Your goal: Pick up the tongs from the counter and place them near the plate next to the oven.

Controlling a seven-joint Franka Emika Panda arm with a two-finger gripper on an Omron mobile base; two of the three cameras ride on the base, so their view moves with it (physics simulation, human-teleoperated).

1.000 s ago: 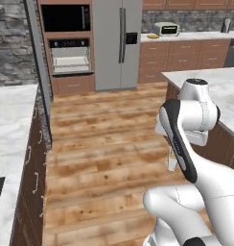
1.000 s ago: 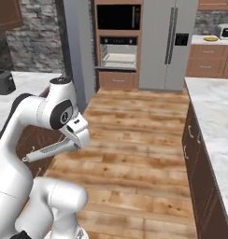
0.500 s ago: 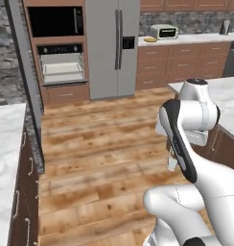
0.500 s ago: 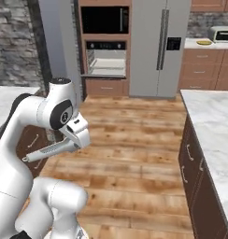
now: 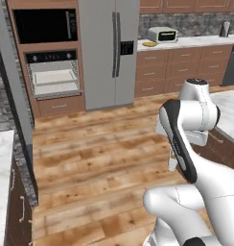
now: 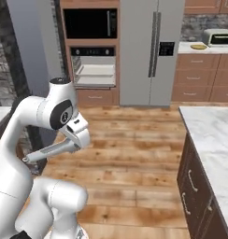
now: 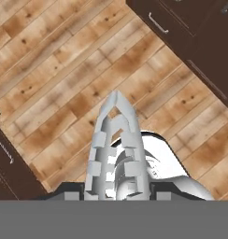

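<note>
While base stands over wood floor, end effector (image 7: pixel 117 193) grips tongs (image 7: pixel 115 140), arms squeezed together, joined tip pointing away. Judged: light, stiff, slick metal; hold mid-arms. Oven (image 5: pixel 162 34) and plate (image 5: pixel 148 44) on far table (image 5: pixel 205 41).

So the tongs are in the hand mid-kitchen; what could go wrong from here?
The tongs jut far out of the hand, so they might clip the dark cabinets nearby as the base drives. The oven and plate lie far across the floor; the slender tongs could slip underway.
</note>
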